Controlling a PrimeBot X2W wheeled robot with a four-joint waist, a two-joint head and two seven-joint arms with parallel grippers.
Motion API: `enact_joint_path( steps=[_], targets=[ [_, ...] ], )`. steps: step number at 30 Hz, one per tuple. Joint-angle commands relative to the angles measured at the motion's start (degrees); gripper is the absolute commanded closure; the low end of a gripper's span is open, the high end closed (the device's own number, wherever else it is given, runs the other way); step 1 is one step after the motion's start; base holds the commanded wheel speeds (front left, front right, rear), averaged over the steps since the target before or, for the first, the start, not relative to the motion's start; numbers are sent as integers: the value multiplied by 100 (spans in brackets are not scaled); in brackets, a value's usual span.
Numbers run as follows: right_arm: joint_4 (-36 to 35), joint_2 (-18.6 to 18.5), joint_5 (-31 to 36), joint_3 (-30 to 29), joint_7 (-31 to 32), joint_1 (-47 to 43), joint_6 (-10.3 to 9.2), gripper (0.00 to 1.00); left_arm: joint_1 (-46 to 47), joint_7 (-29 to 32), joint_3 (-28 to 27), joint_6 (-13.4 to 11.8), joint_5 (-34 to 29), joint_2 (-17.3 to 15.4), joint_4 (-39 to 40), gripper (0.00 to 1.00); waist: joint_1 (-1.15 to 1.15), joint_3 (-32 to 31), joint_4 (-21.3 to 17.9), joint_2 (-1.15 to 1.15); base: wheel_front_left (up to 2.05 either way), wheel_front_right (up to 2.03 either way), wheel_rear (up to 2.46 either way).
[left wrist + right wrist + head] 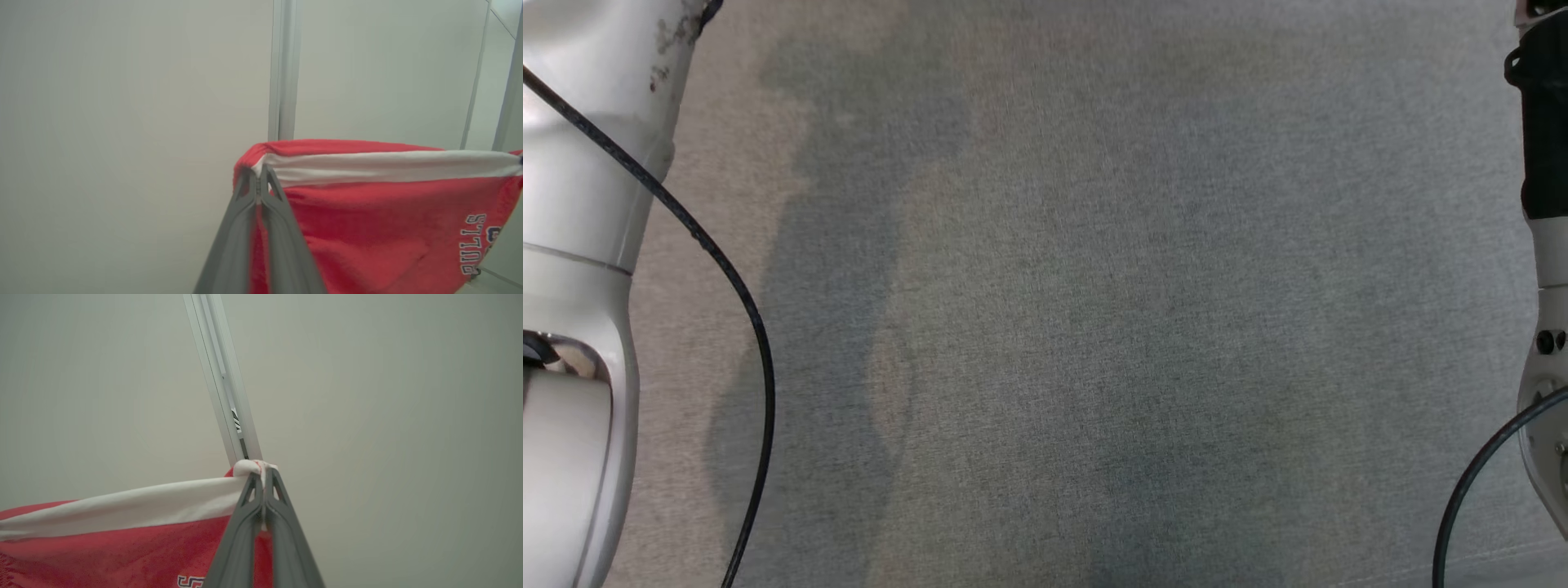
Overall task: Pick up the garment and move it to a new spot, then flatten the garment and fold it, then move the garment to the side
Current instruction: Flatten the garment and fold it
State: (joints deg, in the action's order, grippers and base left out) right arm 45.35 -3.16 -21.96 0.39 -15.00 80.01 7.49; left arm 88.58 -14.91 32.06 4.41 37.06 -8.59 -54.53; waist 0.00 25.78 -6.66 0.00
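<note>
The garment is red with a white band along its edge and "BULLS" lettering near one side. My left gripper is shut on one corner of the banded edge. In the right wrist view the garment stretches off to the left, and my right gripper is shut on its other corner, bunching the white band. The cloth is held taut between the two grippers, up in front of a pale wall. The head view shows my pale left forearm and right forearm at the edges.
The grey fabric surface spreads below the head camera, with soft shadows on it. A black cable runs along the left arm. Pale wall panels with a metal strip stand behind the garment; the same kind of metal strip shows in the right wrist view.
</note>
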Motion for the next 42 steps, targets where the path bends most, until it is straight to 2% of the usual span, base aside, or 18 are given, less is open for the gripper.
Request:
enact_joint_path(
  steps=[1,5,11,18,23,28,37,42],
  targets=[
    [74,1,-100,12,-25,-9,1,100,118,-29,-101,-68,-71,-13,-40,100,0,371,-97,0,0,0,0],
    [180,24,-391,396,-24,-44,1,100,36,-30,-299,-87,-338,84,-15,100,0,716,-99,0,0,0,0],
    [186,16,-873,1091,-26,-375,1,100,-322,-31,-479,83,-737,183,37,100,0,941,-58,0,0,0,0],
    [337,11,-915,1378,-25,-934,1,100,-980,-31,-716,233,-950,318,-10,100,0,652,47,0,0,0,0],
    [575,-36,-884,1664,-26,-1267,1,100,-1386,-26,-655,267,-1084,391,-171,100,0,348,139,0,0,0,0],
    [878,-183,-1104,2105,-27,-1749,1,100,-1935,-26,-454,300,-1264,470,-412,100,0,-32,278,0,0,0,0],
    [1310,-480,-1797,3092,-21,-2694,1,100,-3018,53,440,310,-1312,549,-1313,100,0,-669,511,0,0,0,0],
    [1544,-612,-2217,3522,255,-2960,1,100,-3436,224,908,305,-1308,557,-1499,100,0,-909,568,0,0,0,0]
  ],
)
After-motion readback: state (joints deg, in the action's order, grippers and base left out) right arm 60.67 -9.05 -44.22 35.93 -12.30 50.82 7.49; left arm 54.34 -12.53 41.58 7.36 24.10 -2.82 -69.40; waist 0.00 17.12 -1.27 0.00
